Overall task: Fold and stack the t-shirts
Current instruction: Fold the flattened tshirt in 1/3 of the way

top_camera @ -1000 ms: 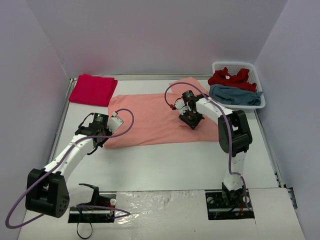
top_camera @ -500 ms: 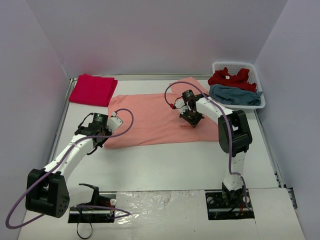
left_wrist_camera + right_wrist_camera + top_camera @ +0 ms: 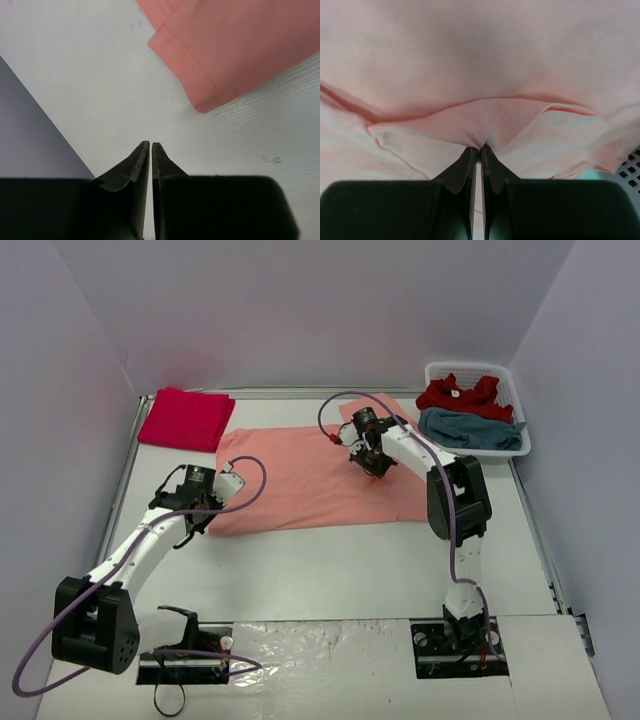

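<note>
Salmon-orange t-shirt [image 3: 290, 480] lies spread flat on the tabletop [image 3: 330, 560] — the right hand [image 3: 480, 148] is clamped on a pinched fold toward its far right. The left hand [image 3: 150, 145], fingers together and empty, hovers just off its near-left corner. A folded crimson t-shirt [image 3: 186, 419] lies beyond its far-left corner.

White slotted basket [image 3: 470, 367] at far right table corner, white tabletop [image 3: 330, 570], pale lavender enclosure walls [image 3: 300, 310], glossy sheet [image 3: 330, 650] along near edge, possibly plastic film
</note>
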Robot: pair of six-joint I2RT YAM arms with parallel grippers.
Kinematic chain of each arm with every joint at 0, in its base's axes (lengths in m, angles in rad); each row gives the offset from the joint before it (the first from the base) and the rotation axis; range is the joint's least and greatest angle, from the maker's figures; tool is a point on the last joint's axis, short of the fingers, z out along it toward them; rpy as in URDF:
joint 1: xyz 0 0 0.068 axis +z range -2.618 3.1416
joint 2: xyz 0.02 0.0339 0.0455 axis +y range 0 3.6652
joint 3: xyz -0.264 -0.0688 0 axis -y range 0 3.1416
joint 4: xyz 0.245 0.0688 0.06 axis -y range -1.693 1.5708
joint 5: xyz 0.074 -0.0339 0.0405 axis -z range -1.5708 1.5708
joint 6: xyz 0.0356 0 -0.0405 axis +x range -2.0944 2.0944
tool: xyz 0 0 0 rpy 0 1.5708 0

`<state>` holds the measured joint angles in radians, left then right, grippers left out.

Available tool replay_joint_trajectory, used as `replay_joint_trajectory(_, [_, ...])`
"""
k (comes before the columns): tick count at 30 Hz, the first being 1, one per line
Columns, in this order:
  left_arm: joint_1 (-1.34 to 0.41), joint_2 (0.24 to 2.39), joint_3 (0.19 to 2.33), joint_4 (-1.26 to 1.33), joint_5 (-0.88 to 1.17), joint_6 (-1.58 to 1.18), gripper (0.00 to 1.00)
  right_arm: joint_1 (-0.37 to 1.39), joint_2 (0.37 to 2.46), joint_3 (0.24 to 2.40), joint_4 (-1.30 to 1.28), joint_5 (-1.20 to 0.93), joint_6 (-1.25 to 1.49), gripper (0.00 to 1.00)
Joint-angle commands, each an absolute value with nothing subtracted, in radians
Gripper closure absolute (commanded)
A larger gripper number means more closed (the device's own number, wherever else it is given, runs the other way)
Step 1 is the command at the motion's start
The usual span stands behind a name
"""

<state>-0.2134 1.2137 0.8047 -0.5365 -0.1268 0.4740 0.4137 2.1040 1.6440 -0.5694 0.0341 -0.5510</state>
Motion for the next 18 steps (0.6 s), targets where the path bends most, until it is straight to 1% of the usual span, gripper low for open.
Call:
replay_joint_trajectory(1, [-0.201,1.207,0.801,-0.555,-0.121,0.466,0.93,0.429,2.152,1.735,-0.623,0.084,-0.554,1.00])
replay_joint_trajectory(7, [-0.192,1.213,0.801,-0.560,-0.120,0.468,0.93,0.446,2.232,1.862,-0.629,0.110,-0.552,1.00])
replay_joint_trajectory(8, [-0.190,1.215,0.802,-0.563,-0.121,0.466,0.93,0.448,2.240,1.877,-0.626,0.117,-0.552,0.97])
replay_joint_trajectory(9, [-0.187,1.218,0.801,-0.564,-0.118,0.468,0.93,0.448,2.255,1.893,-0.627,0.115,-0.548,0.89])
replay_joint_trajectory(10, [-0.187,1.223,0.801,-0.563,-0.115,0.468,0.93,0.449,2.261,1.913,-0.629,0.117,-0.545,0.75])
replay_joint_trajectory(13, [-0.187,1.232,0.804,-0.566,-0.112,0.469,0.93,0.448,2.258,1.928,-0.621,0.126,-0.526,0.71])
replay_joint_trajectory(14, [-0.187,1.233,0.805,-0.568,-0.110,0.469,0.93,0.448,2.241,1.916,-0.606,0.133,-0.522,0.66])
replay_joint_trajectory(18, [-0.187,1.238,0.805,-0.560,-0.088,0.472,0.92,0.446,2.172,1.861,-0.598,0.138,-0.520,0.65])
